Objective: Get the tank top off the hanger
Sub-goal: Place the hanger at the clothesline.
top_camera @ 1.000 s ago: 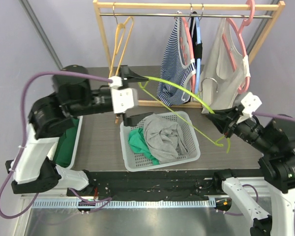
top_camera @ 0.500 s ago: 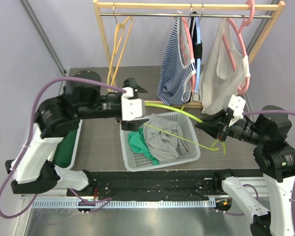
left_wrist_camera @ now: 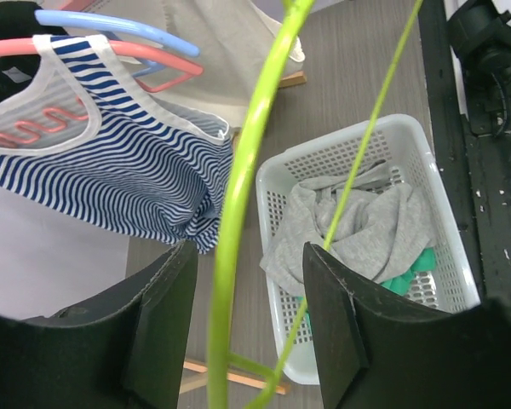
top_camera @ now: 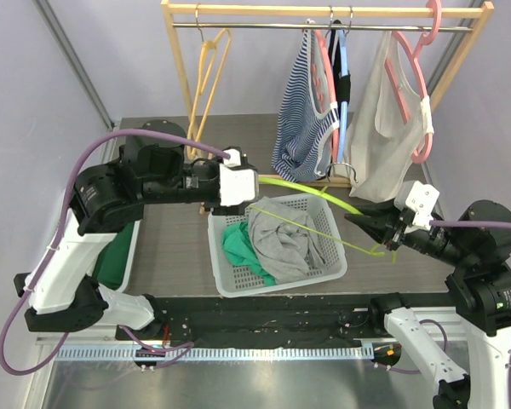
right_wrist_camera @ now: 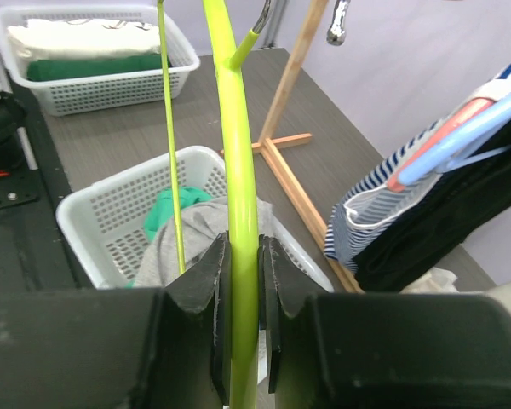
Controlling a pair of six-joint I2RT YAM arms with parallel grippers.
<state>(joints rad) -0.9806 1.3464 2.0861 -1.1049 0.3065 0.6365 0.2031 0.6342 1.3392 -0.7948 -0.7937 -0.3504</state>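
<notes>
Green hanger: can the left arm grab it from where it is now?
Probably yes. The green hanger passes right between the parted jaws of the left gripper, with nothing else between them.

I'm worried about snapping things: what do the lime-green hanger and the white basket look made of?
Thin lime-green hanger: likely plastic, smooth and slightly glossy, uniformly coloured, bowed in a long arc. White perforated basket: apparently moulded plastic, matte, with a regular grid of holes.
</notes>
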